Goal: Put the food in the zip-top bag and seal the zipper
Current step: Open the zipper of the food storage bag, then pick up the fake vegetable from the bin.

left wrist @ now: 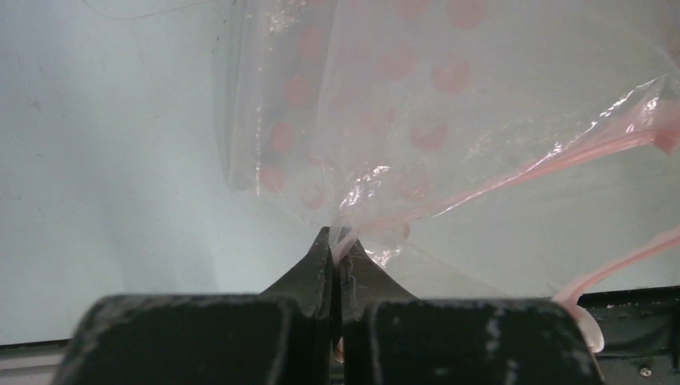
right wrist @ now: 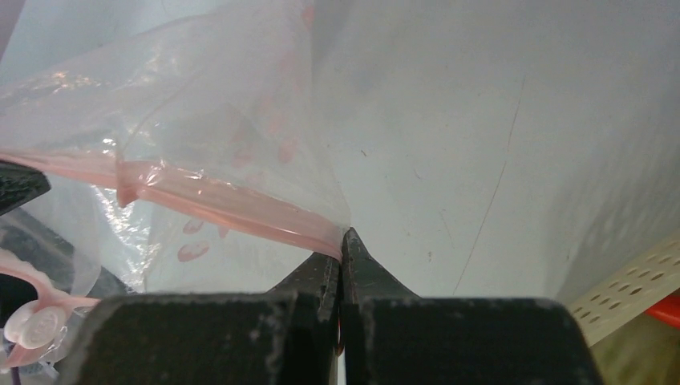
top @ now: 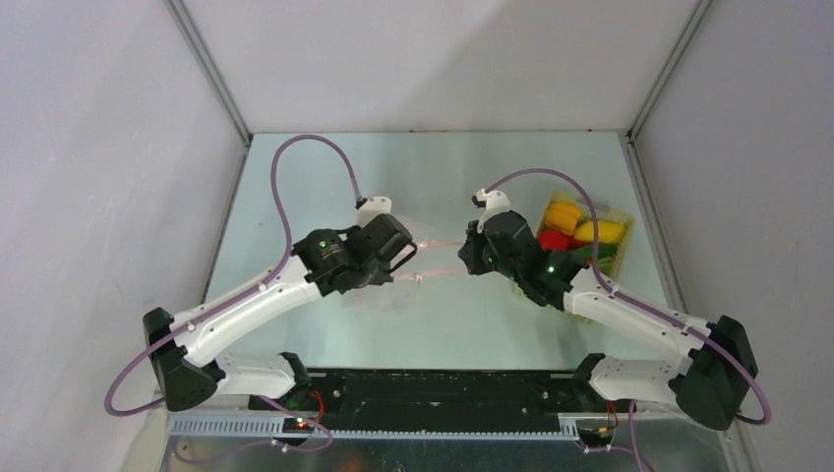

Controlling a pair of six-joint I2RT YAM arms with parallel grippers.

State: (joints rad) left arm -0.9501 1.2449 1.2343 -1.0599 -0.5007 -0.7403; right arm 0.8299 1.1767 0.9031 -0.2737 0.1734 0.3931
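Over the pale table (top: pixel 295 177), left gripper (left wrist: pixel 337 241) pinches the zip-top bag (left wrist: pixel 449 96) tight; right gripper (right wrist: pixel 343 241) pinches its zipper (right wrist: pixel 232 212).

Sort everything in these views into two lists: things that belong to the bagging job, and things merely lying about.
Belongs to the job:
zip-top bag
pink zipper
toy food
left gripper and right gripper, both pinched shut on the bag

Merely there:
pale-yellow basket, which only holds the food
table
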